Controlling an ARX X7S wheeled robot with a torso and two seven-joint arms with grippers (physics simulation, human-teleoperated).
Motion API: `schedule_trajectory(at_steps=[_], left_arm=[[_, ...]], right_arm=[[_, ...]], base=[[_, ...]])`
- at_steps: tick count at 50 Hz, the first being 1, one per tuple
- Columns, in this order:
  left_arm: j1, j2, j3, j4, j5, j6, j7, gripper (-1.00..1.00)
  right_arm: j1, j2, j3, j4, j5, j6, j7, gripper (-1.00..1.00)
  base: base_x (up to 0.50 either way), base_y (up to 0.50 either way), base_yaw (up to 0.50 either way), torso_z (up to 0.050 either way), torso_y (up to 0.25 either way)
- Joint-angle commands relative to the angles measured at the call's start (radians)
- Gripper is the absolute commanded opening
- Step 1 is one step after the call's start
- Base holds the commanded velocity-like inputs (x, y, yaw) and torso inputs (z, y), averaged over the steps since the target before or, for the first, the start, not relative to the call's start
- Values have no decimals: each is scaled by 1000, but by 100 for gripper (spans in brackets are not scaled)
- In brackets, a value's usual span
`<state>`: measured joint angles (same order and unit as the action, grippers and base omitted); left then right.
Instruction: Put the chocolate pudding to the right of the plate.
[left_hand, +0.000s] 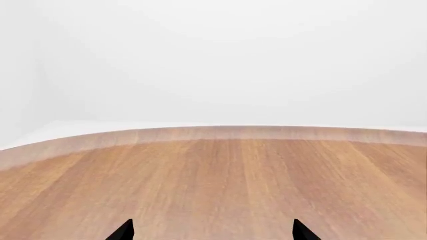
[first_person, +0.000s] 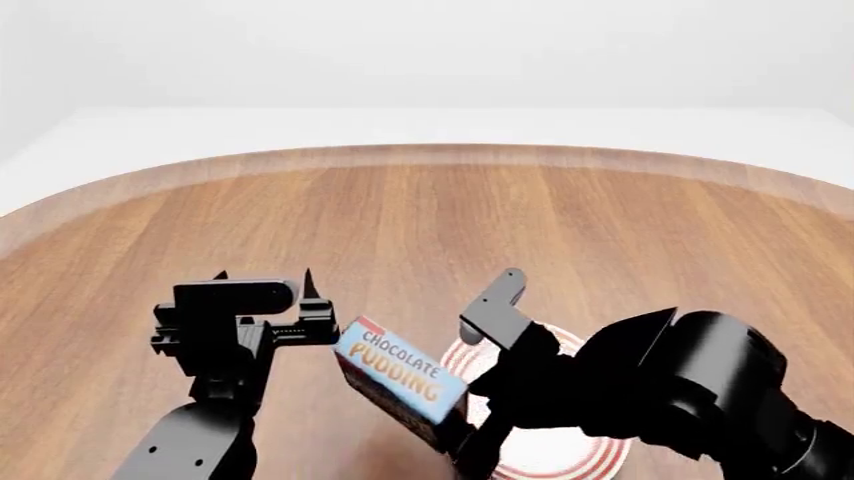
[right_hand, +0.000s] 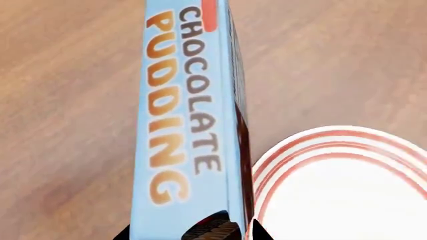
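Chocolate pudding (first_person: 396, 377) sits on the surface at the plate's (first_person: 587, 455) 9 o'clock, long axis running 10-to-4. Right gripper (right_hand: 219, 231) nearer; jaws appear to straddle the carton's near end, grip unconfirmed. Left gripper (left_hand: 212, 231) jaws wide, empty.

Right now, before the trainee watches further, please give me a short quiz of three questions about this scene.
1. True or false: the left claw holds the chocolate pudding.
2. In the head view, the pudding stands on which side of the plate? A) left B) right C) on top of it
3. Fill in: the plate's rim rings are ____.
Key: 1 false; 2 A; 3 red.
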<state>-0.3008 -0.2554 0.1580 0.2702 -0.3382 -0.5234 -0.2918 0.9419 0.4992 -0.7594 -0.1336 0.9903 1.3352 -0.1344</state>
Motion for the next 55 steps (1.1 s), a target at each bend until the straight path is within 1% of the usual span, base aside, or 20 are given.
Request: schedule_trajectory(at_steps=[1, 9, 19, 24, 31, 37, 38, 42, 47, 55], left_arm=[[-2, -3, 3, 2, -5, 0, -4, 100], [1, -8, 1, 15, -9, -1, -8, 100], [1, -11, 2, 10, -13, 5, -9, 100], [3, -13, 2, 10, -15, 6, -9, 100], [3, -15, 1, 9, -19, 9, -11, 100], [4, -18, 2, 12, -22, 8, -13, 100], [4, -18, 3, 11, -21, 9, -12, 100], [4, -19, 4, 19, -25, 8, -13, 100], [7, -20, 4, 17, -27, 13, -14, 100], [8, -24, 4, 22, -31, 11, -17, 100]], right_arm=[[48, 19, 158, 93, 45, 49, 107, -100], [73, 28, 230, 238, 32, 56, 177, -100], [81, 51, 276, 259, 48, 55, 209, -100], [97, 60, 297, 308, 33, 40, 232, -100], [78, 116, 379, 286, 66, 59, 304, -100], [-1, 191, 511, 205, 157, 103, 402, -100], [-32, 211, 566, 190, 192, 110, 436, -100], [-105, 262, 642, 153, 246, 120, 481, -100], [-173, 303, 698, 139, 285, 112, 502, -100], [-240, 398, 732, 137, 286, 86, 465, -100]], base=[[0, 0, 0, 0, 0], [0, 0, 0, 0, 0], [0, 0, 0, 0, 0], [0, 0, 0, 0, 0], [0, 0, 0, 0, 0], [0, 0, 0, 0, 0], [0, 0, 0, 0, 0], [0, 0, 0, 0, 0], [0, 0, 0, 0, 0], [0, 0, 0, 0, 0]])
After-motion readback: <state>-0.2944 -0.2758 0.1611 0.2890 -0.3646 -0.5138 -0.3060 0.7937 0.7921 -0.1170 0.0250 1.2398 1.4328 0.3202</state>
